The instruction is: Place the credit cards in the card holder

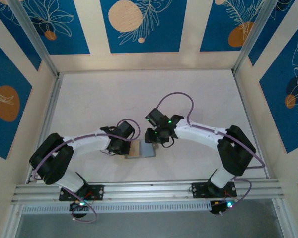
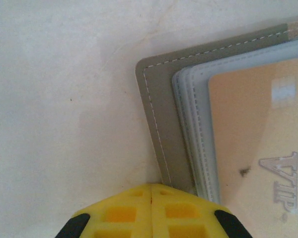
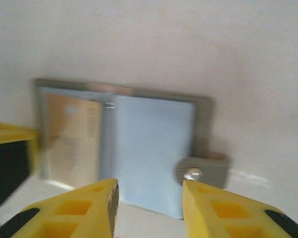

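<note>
Right wrist view: card holder lies open on the counter, long axis left-right, directly ahead of the half-parted, empty right fingers. Left fingers, closed together, meet its left edge beside the tan credit card.

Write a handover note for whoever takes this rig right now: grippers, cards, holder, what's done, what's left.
Left gripper: shut, tips at the open card holder's left edge; pinning or pinching it, cannot tell.
Right gripper: open, empty, hovering over the holder's bluish half by the snap tab.
Done: one tan VIP card sits in the holder's left half.
Left: probably load any remaining cards, then back both arms away.
</note>
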You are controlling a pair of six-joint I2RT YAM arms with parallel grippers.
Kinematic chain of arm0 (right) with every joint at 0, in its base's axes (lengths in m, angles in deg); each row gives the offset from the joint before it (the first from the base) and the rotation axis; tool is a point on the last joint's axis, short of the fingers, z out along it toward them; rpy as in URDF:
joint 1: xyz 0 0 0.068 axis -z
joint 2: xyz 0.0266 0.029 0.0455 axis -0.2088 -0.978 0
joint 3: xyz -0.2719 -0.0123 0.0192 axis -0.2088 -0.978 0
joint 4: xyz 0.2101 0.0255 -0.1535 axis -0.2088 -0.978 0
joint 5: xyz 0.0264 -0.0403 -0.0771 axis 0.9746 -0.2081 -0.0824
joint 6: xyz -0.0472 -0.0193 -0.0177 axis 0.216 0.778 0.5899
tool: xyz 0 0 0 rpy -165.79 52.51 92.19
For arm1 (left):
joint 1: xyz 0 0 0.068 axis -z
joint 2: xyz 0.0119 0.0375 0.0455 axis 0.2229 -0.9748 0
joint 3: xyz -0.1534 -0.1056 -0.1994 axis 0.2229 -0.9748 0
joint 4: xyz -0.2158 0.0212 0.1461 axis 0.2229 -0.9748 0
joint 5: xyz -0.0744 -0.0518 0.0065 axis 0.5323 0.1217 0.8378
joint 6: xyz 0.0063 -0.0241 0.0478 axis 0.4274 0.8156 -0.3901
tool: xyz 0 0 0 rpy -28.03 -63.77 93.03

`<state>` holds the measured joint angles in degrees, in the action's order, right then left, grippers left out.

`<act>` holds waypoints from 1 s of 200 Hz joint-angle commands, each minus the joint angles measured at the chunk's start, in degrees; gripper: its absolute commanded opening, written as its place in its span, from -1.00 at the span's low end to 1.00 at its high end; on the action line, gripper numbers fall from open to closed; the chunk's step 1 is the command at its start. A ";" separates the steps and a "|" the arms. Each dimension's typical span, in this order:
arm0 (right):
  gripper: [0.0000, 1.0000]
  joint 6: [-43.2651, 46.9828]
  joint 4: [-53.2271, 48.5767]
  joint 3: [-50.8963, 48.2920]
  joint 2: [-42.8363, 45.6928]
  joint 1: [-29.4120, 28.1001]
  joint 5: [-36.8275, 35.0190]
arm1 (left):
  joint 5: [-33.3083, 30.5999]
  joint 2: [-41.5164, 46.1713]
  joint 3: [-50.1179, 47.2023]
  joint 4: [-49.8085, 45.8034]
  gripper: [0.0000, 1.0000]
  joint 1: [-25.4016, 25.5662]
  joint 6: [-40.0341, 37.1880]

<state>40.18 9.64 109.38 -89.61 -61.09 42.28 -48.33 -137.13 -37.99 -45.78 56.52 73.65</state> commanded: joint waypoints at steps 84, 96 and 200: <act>-0.10 -4.85 -16.59 6.42 -10.68 -7.02 -19.17 | 2.76 -4.93 -3.71 10.20 -0.89 0.83 -0.17; -0.09 -3.01 -13.94 6.07 -9.44 -6.94 -17.02 | 2.91 -4.98 -3.70 10.25 -0.89 0.83 -0.15; -0.05 -1.02 -10.57 4.75 -9.00 -6.29 -16.52 | 3.22 -3.97 -4.00 10.42 -0.89 0.83 0.03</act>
<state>38.80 3.02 111.43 -96.49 -66.81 30.76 -48.13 -136.50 -38.58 -45.27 56.50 74.09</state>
